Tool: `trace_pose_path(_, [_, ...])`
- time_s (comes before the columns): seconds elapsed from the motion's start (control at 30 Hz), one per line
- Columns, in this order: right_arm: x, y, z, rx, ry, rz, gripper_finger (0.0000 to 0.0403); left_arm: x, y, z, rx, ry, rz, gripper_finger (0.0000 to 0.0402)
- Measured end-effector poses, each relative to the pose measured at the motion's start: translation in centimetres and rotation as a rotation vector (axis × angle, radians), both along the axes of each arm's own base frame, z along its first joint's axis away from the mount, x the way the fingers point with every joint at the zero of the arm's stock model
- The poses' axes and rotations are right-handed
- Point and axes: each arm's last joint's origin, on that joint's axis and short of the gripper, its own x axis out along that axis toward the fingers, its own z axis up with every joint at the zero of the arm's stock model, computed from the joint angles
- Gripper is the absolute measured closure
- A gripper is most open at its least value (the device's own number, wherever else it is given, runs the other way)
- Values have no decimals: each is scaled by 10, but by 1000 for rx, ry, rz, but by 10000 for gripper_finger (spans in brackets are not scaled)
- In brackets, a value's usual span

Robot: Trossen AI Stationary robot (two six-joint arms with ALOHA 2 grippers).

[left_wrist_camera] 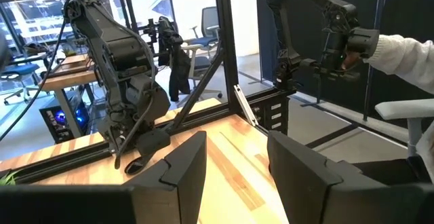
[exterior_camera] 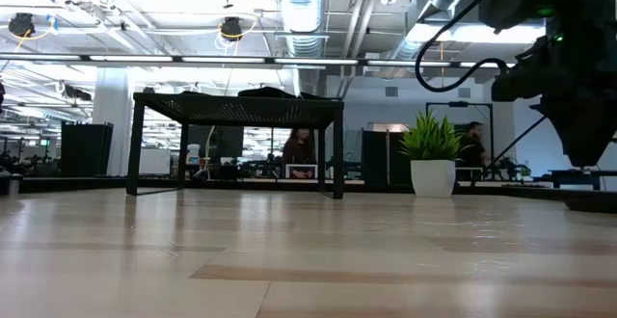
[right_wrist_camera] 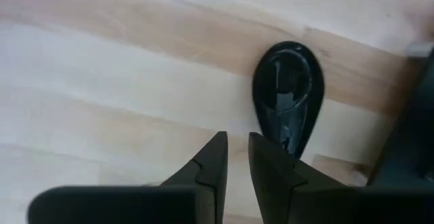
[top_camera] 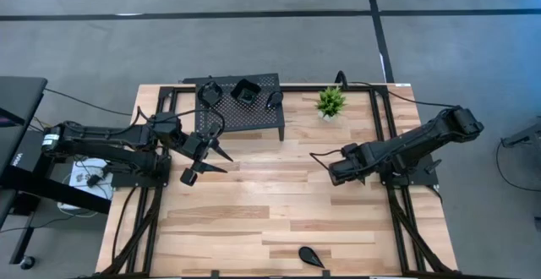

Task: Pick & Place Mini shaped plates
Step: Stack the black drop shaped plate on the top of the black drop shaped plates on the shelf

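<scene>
A glossy black teardrop-shaped mini plate [right_wrist_camera: 285, 91] lies flat on the wooden table. My right gripper [right_wrist_camera: 237, 149] points down above it with a narrow gap between its fingers and only wood showing in the gap. The plate's narrow end runs behind one fingertip [right_wrist_camera: 281, 159]. In the high view the right gripper [top_camera: 336, 174] hides this plate. Another teardrop plate [top_camera: 311, 256] lies at the table's near edge. Three more plates [top_camera: 209, 93] [top_camera: 246, 91] [top_camera: 275, 100] rest on the black perforated stand [top_camera: 254, 120]. My left gripper [top_camera: 216, 161] waits open and level near the stand.
A small green potted plant [top_camera: 330, 101] stands at the far edge, right of the stand. Bare wood lies between the two arms and toward the near edge. Beyond the table, in the left wrist view, a person's sleeve and hand [left_wrist_camera: 400, 51] hold another dark arm.
</scene>
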Motion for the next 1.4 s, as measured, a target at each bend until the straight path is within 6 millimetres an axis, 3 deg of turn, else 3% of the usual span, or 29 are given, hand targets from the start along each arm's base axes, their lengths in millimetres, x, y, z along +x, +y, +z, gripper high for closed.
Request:
trace_pose_path(0.13, [-2, -1, -1, -11, 9, -43, 348, 0, 0, 0, 0, 0, 0, 243])
trace_pose_path(0.37, [-11, -4, -27, 19, 13, -122, 348, 0, 0, 0, -24, 12, 1, 243])
trace_pose_path(1.03, [-20, -9, -41, 63, 60, -177, 348, 0, 0, 0, -24, 15, 1, 243])
trace_pose_path(1.27, [-20, -13, -41, 64, 63, -171, 396, 0, 0, 0, -24, 15, 1, 243])
trace_pose_path(1.4, [-15, -14, -42, 78, 14, -162, 392, 0, 0, 0, -24, 15, 1, 243])
